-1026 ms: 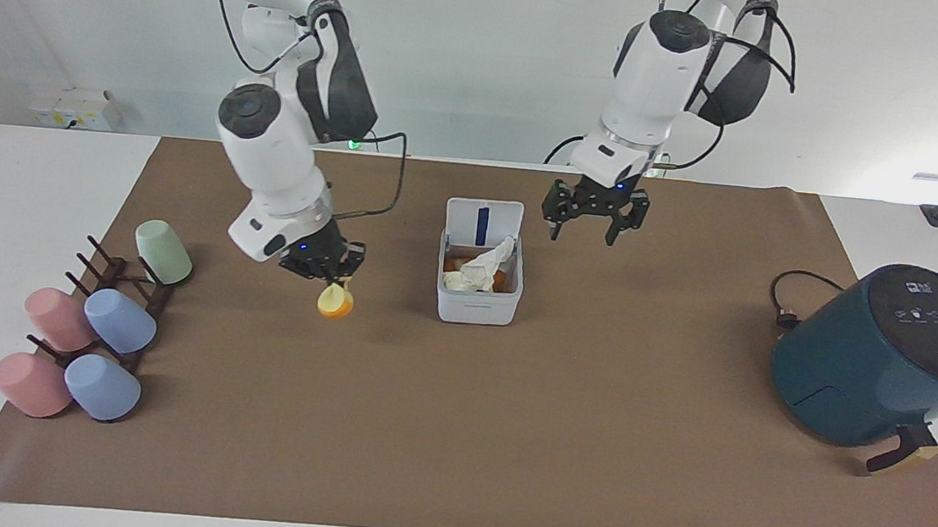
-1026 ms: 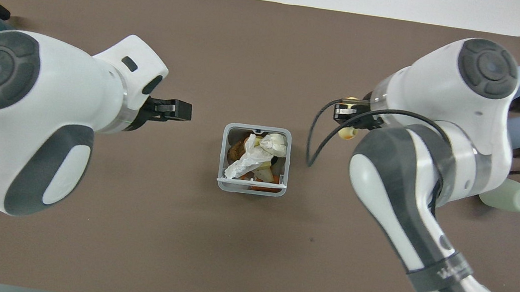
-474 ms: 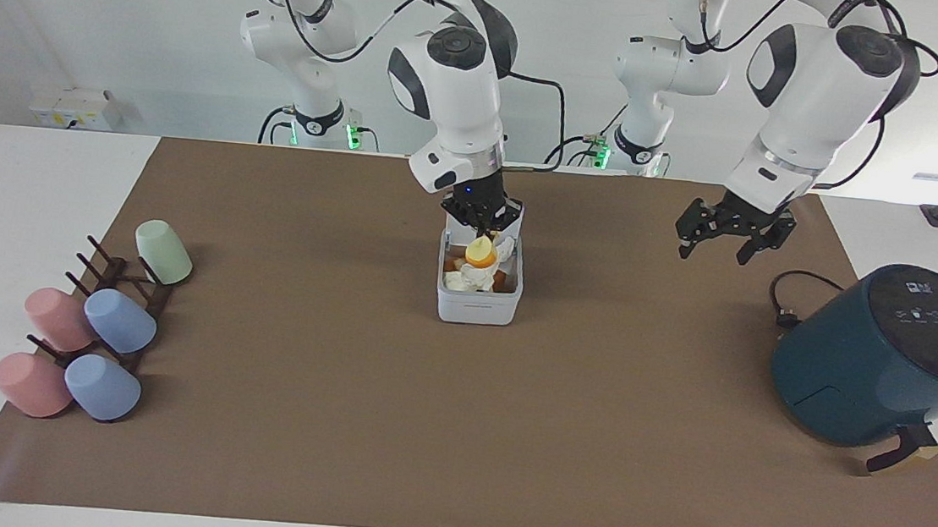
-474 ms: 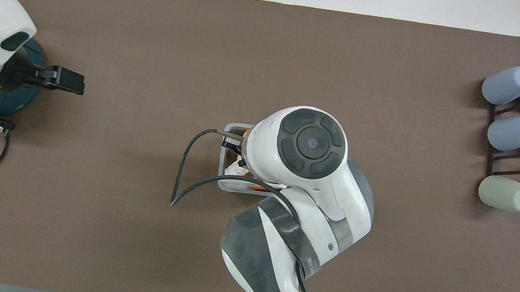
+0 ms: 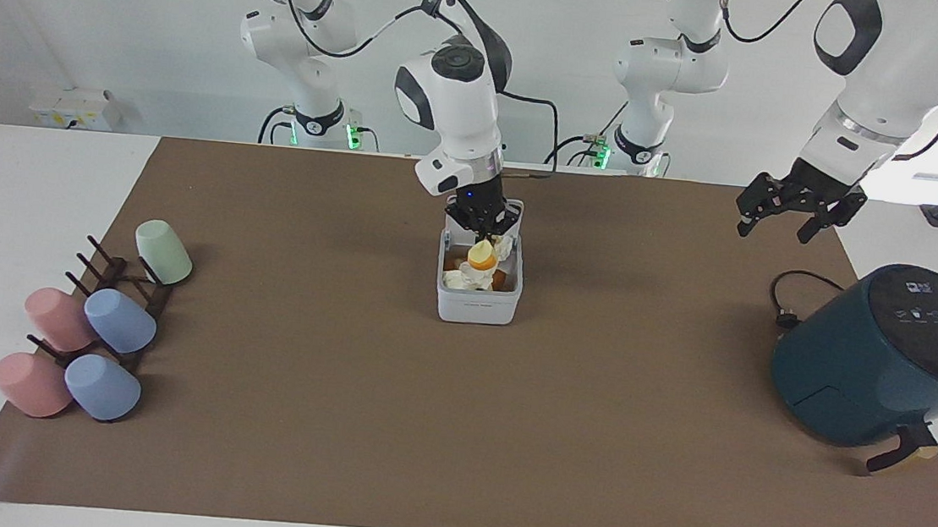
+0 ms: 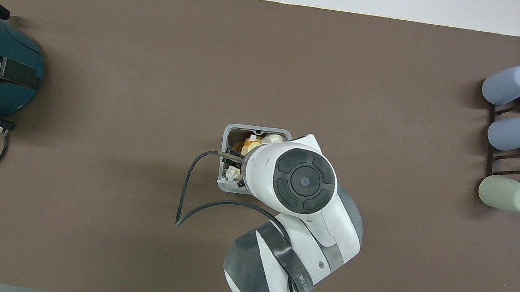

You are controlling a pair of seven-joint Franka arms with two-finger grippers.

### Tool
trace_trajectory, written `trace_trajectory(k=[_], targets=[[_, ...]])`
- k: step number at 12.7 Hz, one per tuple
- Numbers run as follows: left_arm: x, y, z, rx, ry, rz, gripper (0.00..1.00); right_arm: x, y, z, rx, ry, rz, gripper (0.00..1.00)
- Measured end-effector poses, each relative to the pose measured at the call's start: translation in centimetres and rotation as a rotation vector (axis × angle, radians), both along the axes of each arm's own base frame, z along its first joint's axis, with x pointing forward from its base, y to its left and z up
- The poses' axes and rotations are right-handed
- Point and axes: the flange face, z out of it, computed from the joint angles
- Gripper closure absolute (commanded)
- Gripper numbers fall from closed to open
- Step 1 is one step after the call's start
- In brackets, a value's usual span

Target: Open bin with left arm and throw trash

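Observation:
The white bin [image 5: 478, 305] stands mid-table with its lid up; it also shows in the overhead view [image 6: 257, 129]. Crumpled white tissue [image 5: 459, 280] and other wads fill it. My right gripper [image 5: 482, 232] is over the bin's mouth, shut on the yellow-and-orange sponge [image 5: 482, 258], which hangs down onto the tissue pile. In the overhead view the right arm covers most of the bin, and the sponge [image 6: 253, 143] peeks out. My left gripper [image 5: 798, 212] is open and empty, raised over the left arm's end of the table, over the air fryer in the overhead view [image 6: 13, 73].
A dark-teal air fryer [image 5: 885, 359] with its black cord [image 5: 788, 300] stands at the left arm's end. A dark rack with several pastel cups [image 5: 90, 324] lies at the right arm's end. A brown mat [image 5: 454, 432] covers the table.
My right gripper carried the sponge from beside the cup rack's side to over the bin and lowered it a little. My left gripper drew away from the bin toward the air fryer and rose.

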Motion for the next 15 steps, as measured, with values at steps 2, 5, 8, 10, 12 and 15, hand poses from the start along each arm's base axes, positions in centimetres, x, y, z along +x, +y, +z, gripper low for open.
trace_trajectory(k=[2, 5, 8, 10, 12, 15], targets=[[-0.3, 1.0, 1.4, 0.013, 0.010, -0.001, 0.00, 0.3, -0.1, 0.7, 0.005, -0.008, -0.004, 0.00], [-0.9, 1.4, 3.2, 0.016, 0.020, -0.001, 0.00, 1.8, -0.7, 3.6, 0.004, -0.001, -0.020, 0.00], [-1.0, 1.4, 2.7, 0.017, 0.043, 0.001, 0.00, 2.4, -1.1, 4.1, -0.001, 0.009, -0.029, 0.00], [-1.2, 1.4, 2.2, 0.017, 0.054, 0.001, 0.00, 2.8, -1.4, 3.9, -0.009, 0.006, -0.028, 0.00], [-1.3, 1.4, 2.3, 0.017, 0.053, 0.004, 0.00, 4.4, -3.3, 5.5, -0.051, -0.028, 0.028, 0.00], [-1.4, 2.0, 2.5, 0.016, 0.050, 0.014, 0.00, 8.4, -10.9, 10.1, -0.130, -0.014, 0.151, 0.00]])
